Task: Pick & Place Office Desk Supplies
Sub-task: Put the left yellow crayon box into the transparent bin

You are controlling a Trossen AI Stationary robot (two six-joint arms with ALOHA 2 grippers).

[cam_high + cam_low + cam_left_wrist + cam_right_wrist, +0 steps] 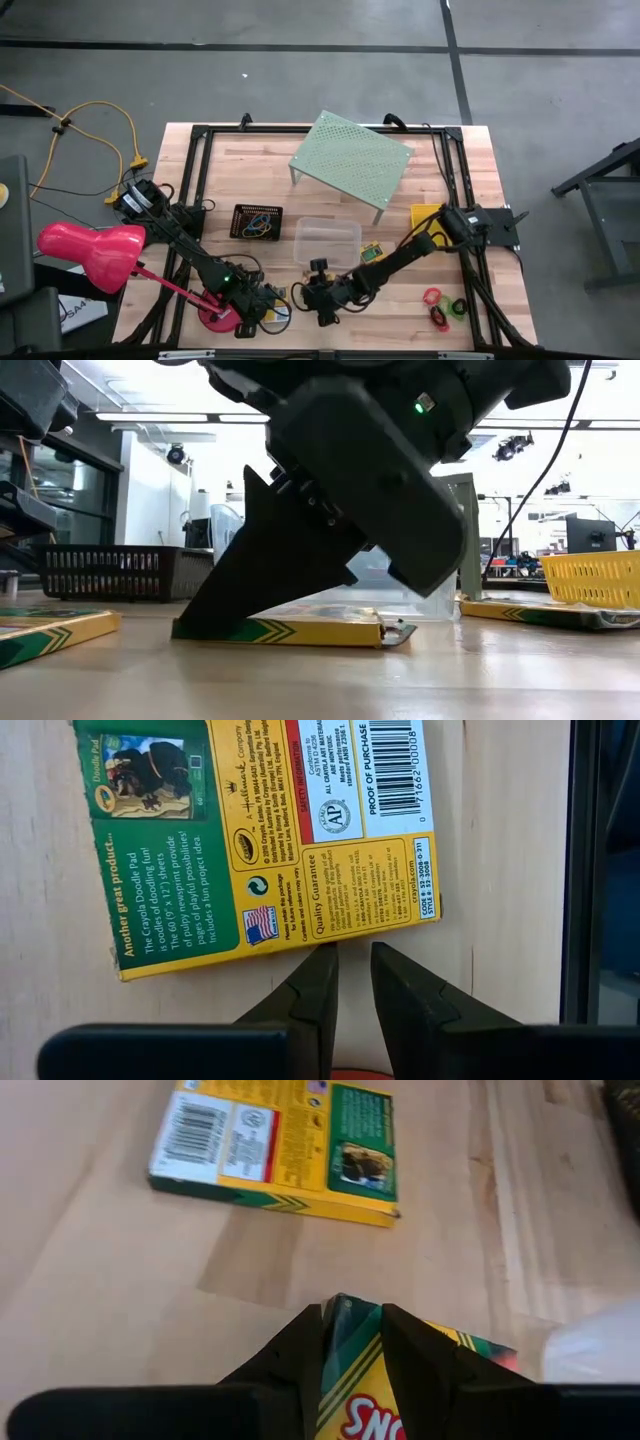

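card box [270,840] back: "Crayola Doodle Pad", "Quality Guarantee", "PROOF OF PURCHASE"

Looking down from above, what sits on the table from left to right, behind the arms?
Pink lamp → black mesh tray → clear tub → yellow basket

Grey concrete floor [300,80] — bright ceiling strip lights [160,417] beyond.

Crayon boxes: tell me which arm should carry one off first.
Right. The right gripper already has its fingers down around the end of a crayon box on the table. The left gripper only points at the edge of another box, its fingers apart and short of it.
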